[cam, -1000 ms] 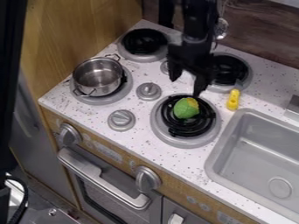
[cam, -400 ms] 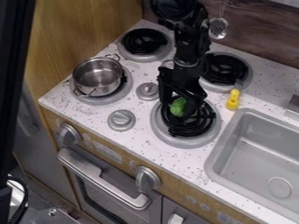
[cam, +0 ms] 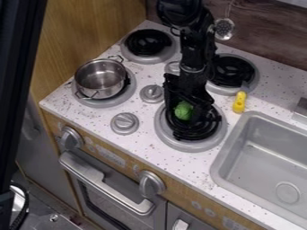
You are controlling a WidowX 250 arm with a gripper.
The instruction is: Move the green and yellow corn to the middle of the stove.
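- At the left, one metal pot [cam: 101,80] sits on the near-left burner [cam: 89,100], one of four burners.
- Two big knobs [cam: 152,183] are on the front panel; three smaller knobs [cam: 124,123] stand among the burners.
- The far-left burner [cam: 148,43] is beyond the pot.
- One corn [cam: 183,109], its green part showing, is at the near-right burner [cam: 186,145], toward its left side.
- One gripper [cam: 183,116] is down over it, its two fingers partway apart with the corn between them; I cannot tell whether they grip it.
- One strainer [cam: 224,28] hangs beyond the far-right burner [cam: 233,70].
- One yellow piece [cam: 239,102] lies just beside one sink [cam: 269,155], at the right.
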